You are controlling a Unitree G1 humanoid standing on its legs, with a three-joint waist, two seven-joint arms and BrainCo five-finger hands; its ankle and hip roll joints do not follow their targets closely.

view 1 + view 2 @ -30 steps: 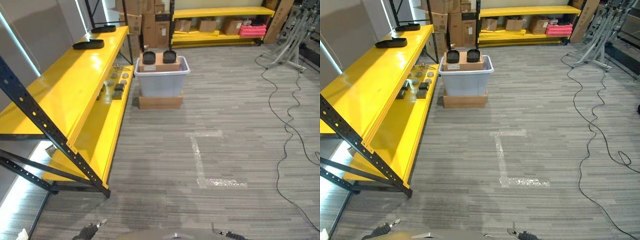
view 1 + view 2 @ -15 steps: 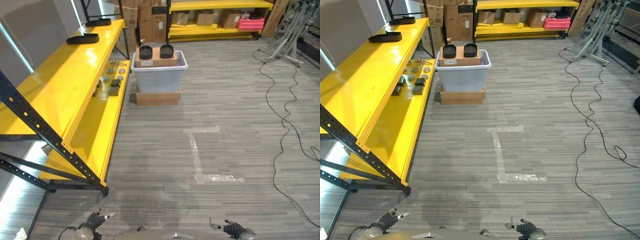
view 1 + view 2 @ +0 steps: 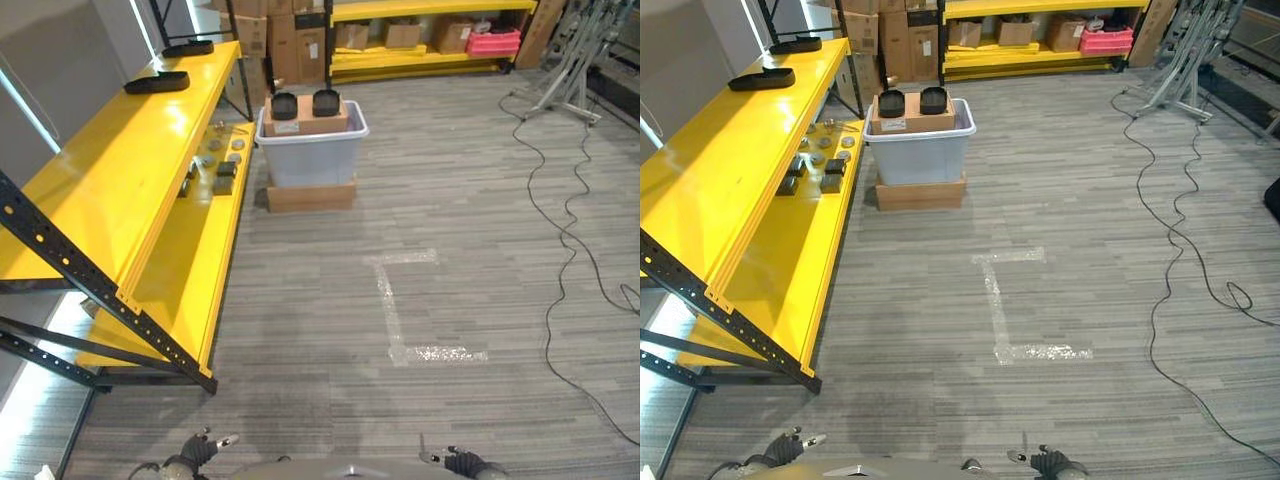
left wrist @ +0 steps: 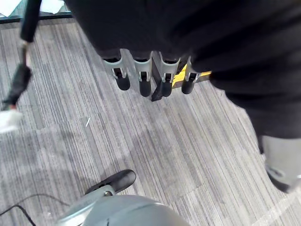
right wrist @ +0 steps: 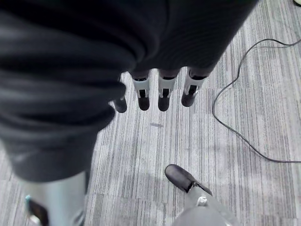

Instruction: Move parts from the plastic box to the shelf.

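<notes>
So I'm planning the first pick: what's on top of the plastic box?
A brown cardboard box sits across the plastic box, with two black round parts on it. The bin's inside is hidden beneath the cardboard.

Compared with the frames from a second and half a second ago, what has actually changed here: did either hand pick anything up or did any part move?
Nothing was taken or let go. The whole view shifted, so the camera moved, not the things. The left hand and right hand hang open over the floor, holding nothing. The plastic box sits as before beside the yellow shelf, with small parts on the lower level.
</notes>
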